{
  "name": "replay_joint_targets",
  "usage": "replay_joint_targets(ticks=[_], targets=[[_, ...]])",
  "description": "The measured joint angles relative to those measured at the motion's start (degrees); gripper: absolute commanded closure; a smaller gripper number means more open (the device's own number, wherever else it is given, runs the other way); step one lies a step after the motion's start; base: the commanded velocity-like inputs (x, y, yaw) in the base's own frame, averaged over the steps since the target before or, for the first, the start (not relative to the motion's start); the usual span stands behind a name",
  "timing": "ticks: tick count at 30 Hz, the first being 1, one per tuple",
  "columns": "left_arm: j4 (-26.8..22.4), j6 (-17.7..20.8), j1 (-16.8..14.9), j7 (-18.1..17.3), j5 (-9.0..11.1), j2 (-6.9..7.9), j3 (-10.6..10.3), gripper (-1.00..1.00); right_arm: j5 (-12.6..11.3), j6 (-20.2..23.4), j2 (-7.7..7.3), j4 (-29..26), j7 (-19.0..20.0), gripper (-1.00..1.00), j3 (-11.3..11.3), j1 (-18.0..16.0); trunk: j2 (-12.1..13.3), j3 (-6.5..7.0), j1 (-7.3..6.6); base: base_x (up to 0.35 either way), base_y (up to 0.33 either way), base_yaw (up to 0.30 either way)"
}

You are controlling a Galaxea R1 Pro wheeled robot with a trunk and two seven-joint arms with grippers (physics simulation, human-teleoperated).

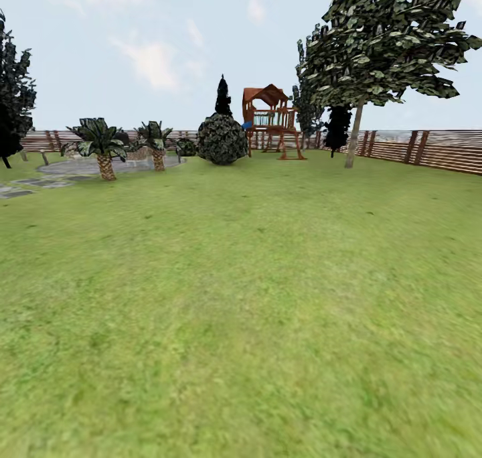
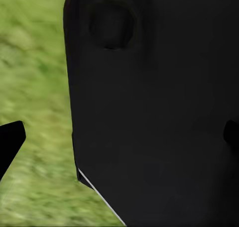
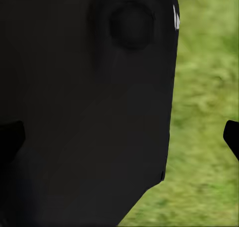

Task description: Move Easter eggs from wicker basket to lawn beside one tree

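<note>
Left end effector (image 2: 119,137) and right end effector (image 3: 119,137): both open, fingertips wide apart. Beyond, mottled lawn (image 1: 241,311), fence (image 1: 435,148), pale-trunked tree (image 1: 353,136). No readable writing.

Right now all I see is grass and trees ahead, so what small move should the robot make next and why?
Probably turn the base slowly to scan for the basket. The head view shows open lawn running to the fence, with a pale-trunked tree, small palms and a wooden play tower. Both wrist views look at grass past dark robot parts, so no pickup can begin.
</note>
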Motion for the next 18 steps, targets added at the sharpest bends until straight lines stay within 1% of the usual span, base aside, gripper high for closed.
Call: replay_joint_targets(ticks=[1, 4, 9, 18], targets=[[-0.3, -0.1, 0.3, -0.3, 0.3, -0.32, 0.3, -1.0, 0.3, -0.3, -0.03, -0.3, 0.1, -1.0, 0.3, -0.3, 0.0, 0.02, 0.0, 0.0, 0.0, 0.0], [-0.8, -0.2, 0.7, -0.3, 0.4, -0.36, 0.3, -1.0, 0.4, -0.4, -0.01, -0.7, 0.1, -1.0, 0.3, -1.3, 0.0, 0.02, 0.0, 0.0, 0.0, 0.0], [-1.8, -0.1, 0.7, -0.3, 0.5, -0.43, 0.4, -1.0, -0.2, -1.8, 0.2, -1.2, 0.0, -1.0, -0.1, -2.9, 0.0, 0.02, 0.0, 0.0, 0.0, 0.0], [-1.8, -0.1, 0.7, -0.3, 0.5, -0.44, 0.4, -1.0, 0.3, -4.5, -0.04, -1.2, -0.1, -1.0, 0.3, -3.1, 0.0, 0.02, 0.0, 0.0, 0.0, 0.0]])
